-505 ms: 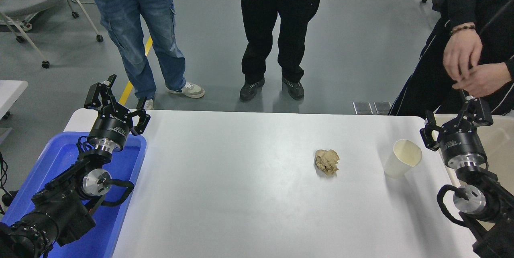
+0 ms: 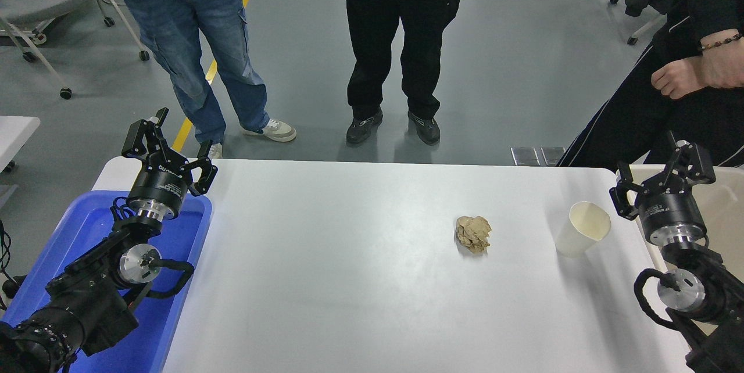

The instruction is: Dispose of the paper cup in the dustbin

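Observation:
The white paper cup (image 2: pixel 582 228) stands upright on the white table (image 2: pixel 349 280) at the right, its cream inside showing. The beige dustbin (image 2: pixel 726 201) shows at the right edge, mostly hidden behind my right arm. My right gripper (image 2: pixel 662 172) is open and empty, just right of the cup and over the bin's near rim, apart from the cup. My left gripper (image 2: pixel 168 143) is open and parked at the far left over the blue tray.
A crumpled tan paper ball (image 2: pixel 473 233) lies left of the cup. A blue tray (image 2: pixel 87 228) sits under the left arm. Three people stand at the far side; one person's hands (image 2: pixel 691 71) are above the right gripper.
My right gripper has shifted very slightly. The person's hands at the right have risen away from the gripper. The cup has not moved.

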`<action>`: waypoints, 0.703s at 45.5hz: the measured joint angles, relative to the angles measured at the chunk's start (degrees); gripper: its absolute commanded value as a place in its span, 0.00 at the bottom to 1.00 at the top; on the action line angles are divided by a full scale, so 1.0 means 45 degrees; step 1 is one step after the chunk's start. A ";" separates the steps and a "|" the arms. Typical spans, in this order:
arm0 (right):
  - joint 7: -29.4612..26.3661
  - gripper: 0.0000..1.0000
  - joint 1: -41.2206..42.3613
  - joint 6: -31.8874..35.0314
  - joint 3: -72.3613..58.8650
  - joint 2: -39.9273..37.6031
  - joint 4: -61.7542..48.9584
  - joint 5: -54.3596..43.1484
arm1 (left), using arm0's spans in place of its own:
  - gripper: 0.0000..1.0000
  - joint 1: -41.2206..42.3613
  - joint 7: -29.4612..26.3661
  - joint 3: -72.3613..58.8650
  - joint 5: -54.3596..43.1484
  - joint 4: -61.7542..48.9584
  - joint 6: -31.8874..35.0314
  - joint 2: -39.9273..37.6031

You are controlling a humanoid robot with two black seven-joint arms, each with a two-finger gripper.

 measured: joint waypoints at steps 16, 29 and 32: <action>0.0220 0.99 -0.0062 0.0012 0.0011 -0.0056 0.0017 0.0013 | 1.00 0.0000 0.0000 0.0001 0.0001 -0.0003 0.0000 0.0000; 0.0376 0.99 -0.0170 0.0015 -0.0073 -0.0076 0.0020 0.0013 | 1.00 0.0000 0.0000 0.0000 0.0000 -0.0006 0.0000 0.0000; 0.0388 0.99 -0.0192 0.0015 -0.0081 -0.0076 0.0020 0.0013 | 1.00 0.0000 0.0000 0.0000 0.0000 -0.0006 0.0000 0.0000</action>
